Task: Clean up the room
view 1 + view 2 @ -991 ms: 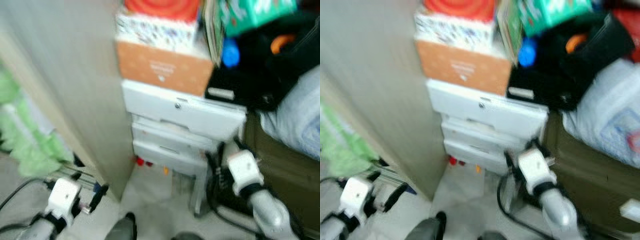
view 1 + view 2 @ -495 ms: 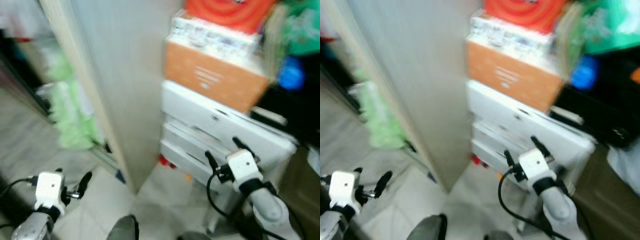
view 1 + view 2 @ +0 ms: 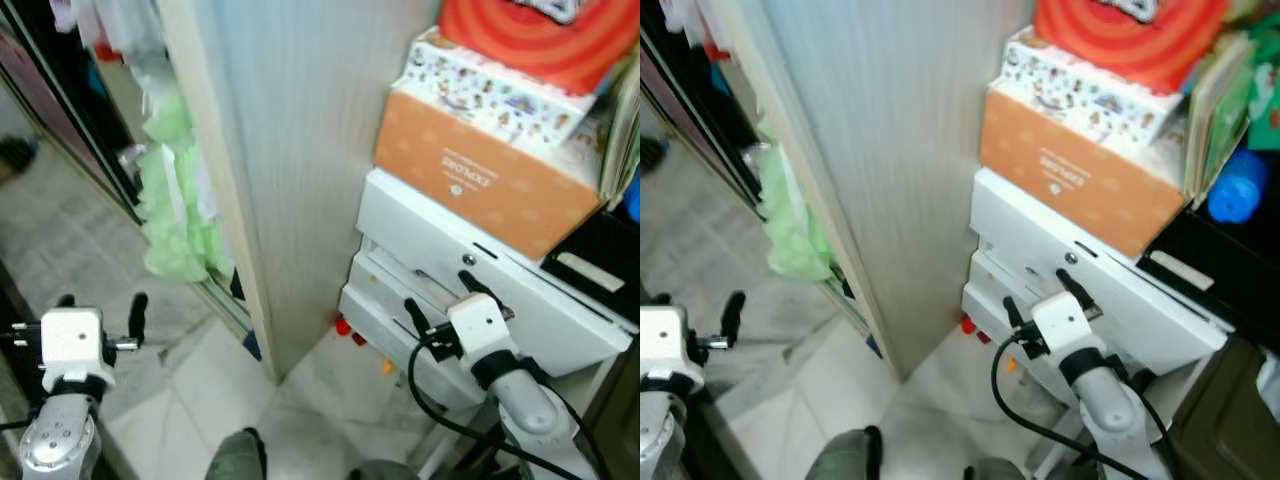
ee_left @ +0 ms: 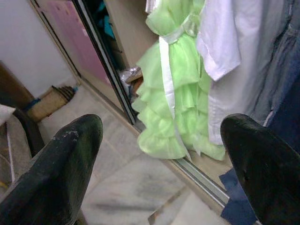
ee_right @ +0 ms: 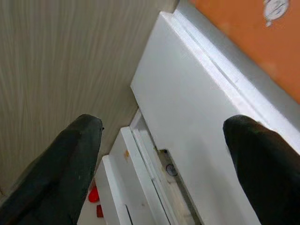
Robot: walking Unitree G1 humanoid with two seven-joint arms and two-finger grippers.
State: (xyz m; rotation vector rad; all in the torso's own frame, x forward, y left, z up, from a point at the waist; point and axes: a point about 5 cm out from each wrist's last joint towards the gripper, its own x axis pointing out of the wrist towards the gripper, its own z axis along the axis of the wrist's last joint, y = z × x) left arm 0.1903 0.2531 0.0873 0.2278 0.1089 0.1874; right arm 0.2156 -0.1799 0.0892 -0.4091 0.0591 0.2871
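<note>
Right gripper (image 3: pixel 438 305): fingers spread wide, holding nothing, raised just in front of the white drawer unit (image 3: pixel 480 300).
Left gripper (image 3: pixel 98 312): fingers spread, empty, low at 8 o'clock over the tiled floor (image 3: pixel 190 390).
Task's things: small red bits (image 3: pixel 348 330) lie on the floor at the drawer unit's foot, at about 6 o'clock of the head view; likely clutter to collect, though too small to identify.
Risk: the right fingers may knock the half-open drawers if the arm swings, since they hang so near.
Risk, stack: a bump could topple the orange box (image 3: pixel 478 178) and the patterned box (image 3: pixel 495 85) piled above.
Containers: drawers sit ajar; contents cannot be made out.
Wardrobe: a green frilly dress (image 4: pixel 176 89) and white garment (image 4: pixel 225 42) hang inside, at 10 o'clock.
</note>
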